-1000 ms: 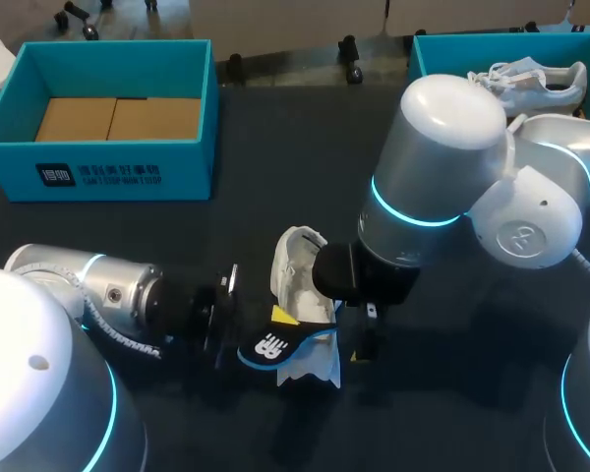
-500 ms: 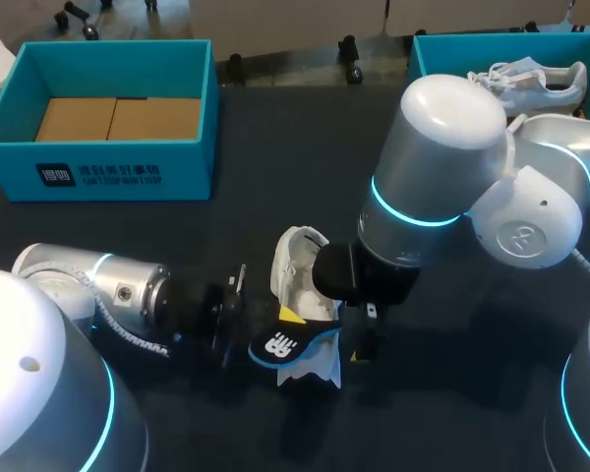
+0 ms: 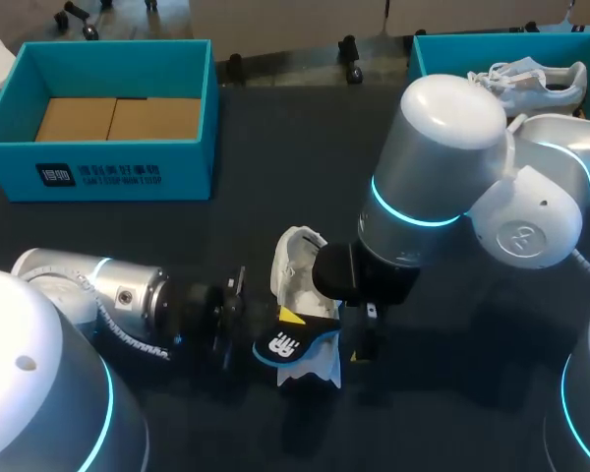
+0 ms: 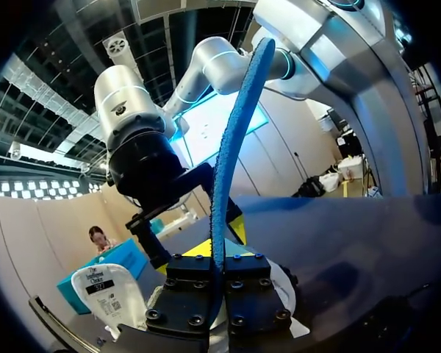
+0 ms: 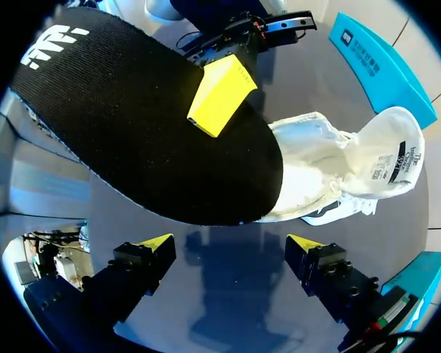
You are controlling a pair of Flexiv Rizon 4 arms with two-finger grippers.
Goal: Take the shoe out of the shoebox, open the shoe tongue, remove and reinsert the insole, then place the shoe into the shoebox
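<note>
Nudged toward 3 o'clock, thin black insole with blue underside [image 3: 293, 342], clamped edgewise in left gripper [image 3: 287, 320]. Sits at 6 o'clock of white fabric shoe [image 3: 293, 258] on dark table [image 3: 472, 393]. Right gripper [image 5: 231, 246] spread apart above, holding nothing. Probably light and floppy — better pinched near mid-length.

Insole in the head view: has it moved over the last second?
Yes. Held in the left gripper, the insole has shifted slightly right, toward the white shoe, which stayed put.
</note>
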